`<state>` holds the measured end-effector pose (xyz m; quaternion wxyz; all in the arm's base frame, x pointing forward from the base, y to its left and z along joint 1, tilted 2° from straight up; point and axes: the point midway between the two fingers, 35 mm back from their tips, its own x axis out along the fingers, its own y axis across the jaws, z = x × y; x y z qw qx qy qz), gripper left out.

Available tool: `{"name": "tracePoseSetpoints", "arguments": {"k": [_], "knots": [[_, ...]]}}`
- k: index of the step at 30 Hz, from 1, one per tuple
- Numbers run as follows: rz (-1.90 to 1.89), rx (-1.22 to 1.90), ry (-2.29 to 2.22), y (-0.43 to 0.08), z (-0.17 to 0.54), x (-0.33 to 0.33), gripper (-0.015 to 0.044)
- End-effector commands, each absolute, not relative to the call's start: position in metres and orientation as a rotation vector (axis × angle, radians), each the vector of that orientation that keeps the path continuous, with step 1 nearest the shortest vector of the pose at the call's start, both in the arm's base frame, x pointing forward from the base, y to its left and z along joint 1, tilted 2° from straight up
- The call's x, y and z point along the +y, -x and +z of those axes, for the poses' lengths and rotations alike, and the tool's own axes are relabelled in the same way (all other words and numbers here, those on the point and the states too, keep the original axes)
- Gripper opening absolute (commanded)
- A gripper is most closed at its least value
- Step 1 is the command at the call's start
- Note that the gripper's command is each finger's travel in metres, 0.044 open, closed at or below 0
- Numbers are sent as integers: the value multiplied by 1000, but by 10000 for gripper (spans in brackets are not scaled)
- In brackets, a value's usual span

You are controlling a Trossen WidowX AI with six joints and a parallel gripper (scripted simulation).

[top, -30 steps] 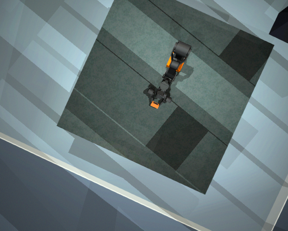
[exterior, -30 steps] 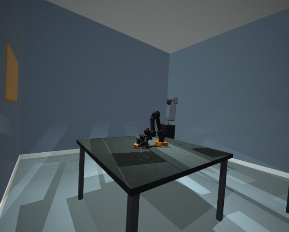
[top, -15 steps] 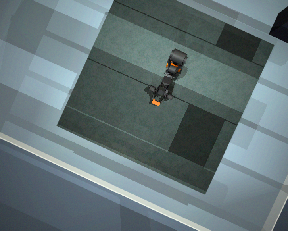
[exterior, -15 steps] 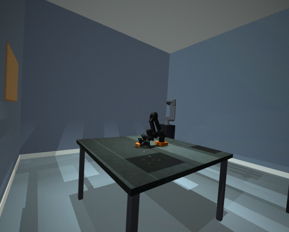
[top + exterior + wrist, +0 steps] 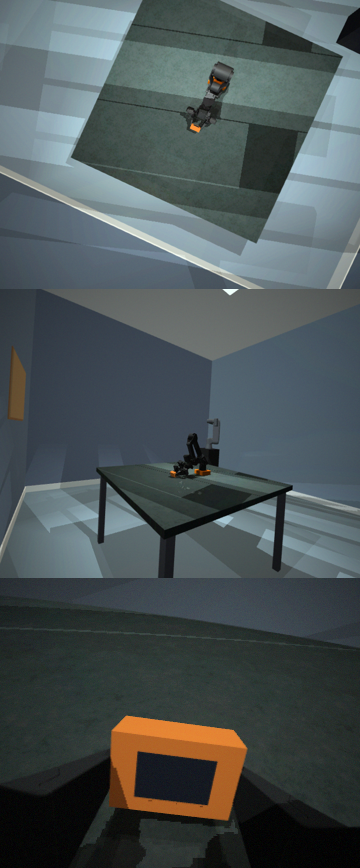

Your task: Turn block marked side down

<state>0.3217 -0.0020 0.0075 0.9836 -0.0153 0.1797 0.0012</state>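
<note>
The orange block (image 5: 195,129) (image 5: 173,473) (image 5: 227,778) is between the fingers at the end of the low, forward-reaching arm. Its dark rectangular mark (image 5: 175,778) faces back toward the wrist camera. In the top view none of the mark shows on the block's arm side, so that side stands about upright. My gripper (image 5: 175,764) is shut on the block by its two short ends. The block is at or just above the table (image 5: 150,144) (image 5: 144,487) (image 5: 175,673); I cannot tell whether its lower edge touches. Its underside is hidden.
The arm's orange base (image 5: 218,80) (image 5: 203,472) stands on the table behind the gripper. A grey arm (image 5: 216,433) on a black pedestal (image 5: 213,457) stands beyond the table. Shadow bands cross the table top.
</note>
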Motion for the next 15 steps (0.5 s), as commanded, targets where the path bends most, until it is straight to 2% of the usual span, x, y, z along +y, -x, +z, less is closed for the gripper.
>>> {"name": "tracePoseSetpoints", "arguments": {"k": [1, 12, 13, 15], "knots": [[10, 360, 35, -321, 7, -1, 131], [10, 360, 35, -321, 7, -1, 420], [10, 360, 35, -321, 7, -1, 440], [10, 360, 35, -321, 7, -1, 440]]}}
